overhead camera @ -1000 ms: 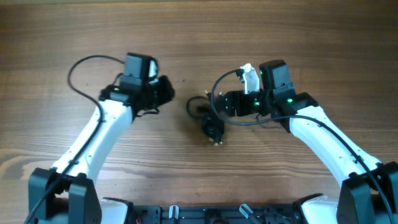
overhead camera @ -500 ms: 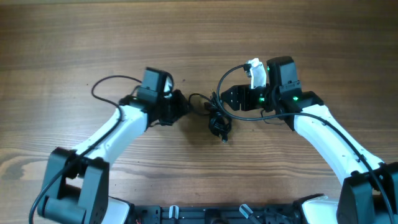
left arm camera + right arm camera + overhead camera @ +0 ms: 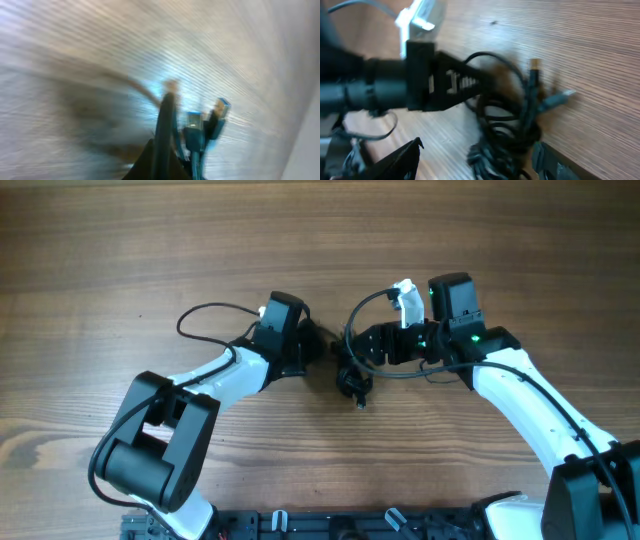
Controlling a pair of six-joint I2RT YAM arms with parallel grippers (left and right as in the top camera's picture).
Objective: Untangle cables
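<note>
The cables (image 3: 352, 376) lie as a small black knotted bundle at the table's centre, between both arms. My left gripper (image 3: 322, 348) reaches in from the left and is shut on a strand at the bundle's left loop. The blurred left wrist view shows its closed fingers (image 3: 162, 157) with that strand (image 3: 167, 112) running up from the tip and two plug ends (image 3: 195, 125) beside it. My right gripper (image 3: 362, 350) stands open over the bundle's right side. In the right wrist view the bundle (image 3: 512, 125) lies between its spread fingers (image 3: 395, 160), close to the right one.
The wooden table (image 3: 480, 240) stretches all round the arms. A thick arm wire (image 3: 205, 315) loops behind the left arm. A white tag (image 3: 404, 298) sticks up on the right arm. A black rail (image 3: 330, 525) lines the front edge.
My left arm has swung right to the bundle. Its gripper opened briefly, then shut on the left loop. The right gripper stayed almost still and opened slightly wider.
</note>
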